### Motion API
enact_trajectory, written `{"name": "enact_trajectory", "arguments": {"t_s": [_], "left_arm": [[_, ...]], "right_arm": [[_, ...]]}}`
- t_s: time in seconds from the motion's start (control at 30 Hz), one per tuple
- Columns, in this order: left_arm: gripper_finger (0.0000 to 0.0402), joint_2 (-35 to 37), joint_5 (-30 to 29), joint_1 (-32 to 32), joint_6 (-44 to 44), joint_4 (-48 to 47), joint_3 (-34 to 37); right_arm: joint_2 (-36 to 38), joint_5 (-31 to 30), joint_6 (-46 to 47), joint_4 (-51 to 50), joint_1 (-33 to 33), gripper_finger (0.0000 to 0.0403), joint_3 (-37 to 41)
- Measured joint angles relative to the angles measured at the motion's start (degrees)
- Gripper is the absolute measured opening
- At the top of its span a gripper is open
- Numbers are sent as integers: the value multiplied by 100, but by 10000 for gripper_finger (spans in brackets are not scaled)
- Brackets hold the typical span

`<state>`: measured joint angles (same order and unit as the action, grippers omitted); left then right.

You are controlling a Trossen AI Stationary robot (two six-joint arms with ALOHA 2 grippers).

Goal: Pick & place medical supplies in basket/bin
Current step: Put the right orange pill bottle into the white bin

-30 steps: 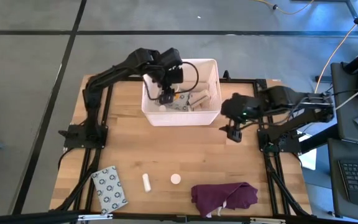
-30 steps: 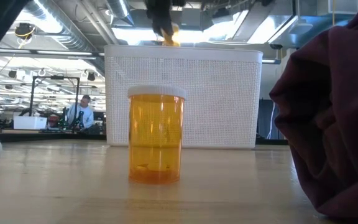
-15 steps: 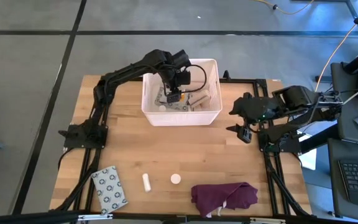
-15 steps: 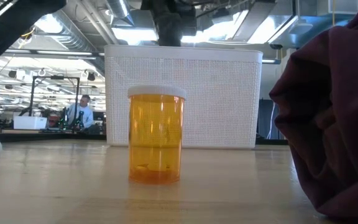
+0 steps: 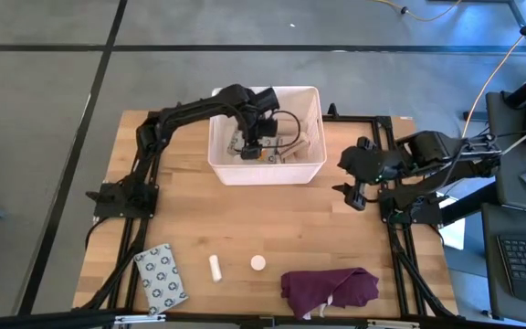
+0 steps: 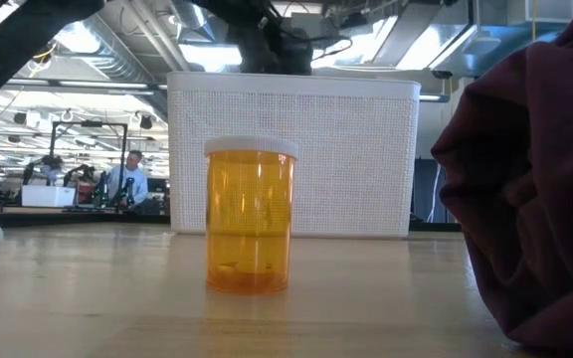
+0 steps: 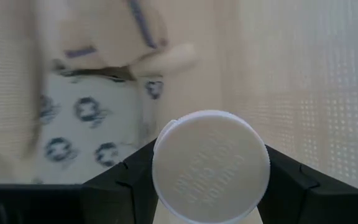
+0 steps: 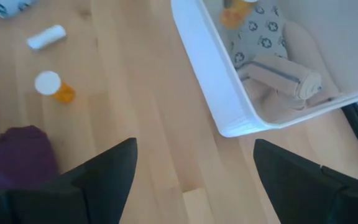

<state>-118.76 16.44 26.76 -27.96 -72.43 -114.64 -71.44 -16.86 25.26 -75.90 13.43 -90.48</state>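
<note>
Pill bottle (image 7: 211, 167) is clamped between the left gripper's (image 5: 252, 151) fingers, lowered inside the white bin (image 5: 310, 169); the right gripper (image 5: 352, 189) is held wide open beside it.

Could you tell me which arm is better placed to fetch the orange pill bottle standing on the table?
The right. Its open right gripper hangs free beside the basket, and its wrist view shows the standing orange pill bottle. The left gripper is down inside the basket, shut on another bottle's white cap.

You can't see the pill bottle (image 7: 211, 166) body behind its cap, and the purple cloth (image 6: 530, 179) is cut off.
</note>
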Motion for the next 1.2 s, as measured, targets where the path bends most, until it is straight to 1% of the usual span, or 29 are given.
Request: {"name": "enact_trajectory", "arguments": {"t_s": [0.1,0.2,0.37,0.57,0.8,1.03,1.2], "left_arm": [[203,0,233,-10,-241,111,302],[203,-4,230,-40,-488,133,556],[203,-2,201,-119,-932,527,949],[203,-7,335,-220,-1006,1223,1418],[203,-24,233,-363,-1035,1959,1990],[205,-28,130,-385,-1091,2172,2202],[222,-28,112,-376,-779,2122,2200]], "right_arm": [[0,-2,5,-28,-2,321,149],[0,-2,2,-41,0,321,280],[-2,-6,-28,-98,-6,321,383],[38,-11,-22,-126,-97,321,383],[51,-11,-22,-124,-127,321,381],[50,-11,-22,-122,-127,321,381],[50,-11,-22,-123,-127,321,381]]}}
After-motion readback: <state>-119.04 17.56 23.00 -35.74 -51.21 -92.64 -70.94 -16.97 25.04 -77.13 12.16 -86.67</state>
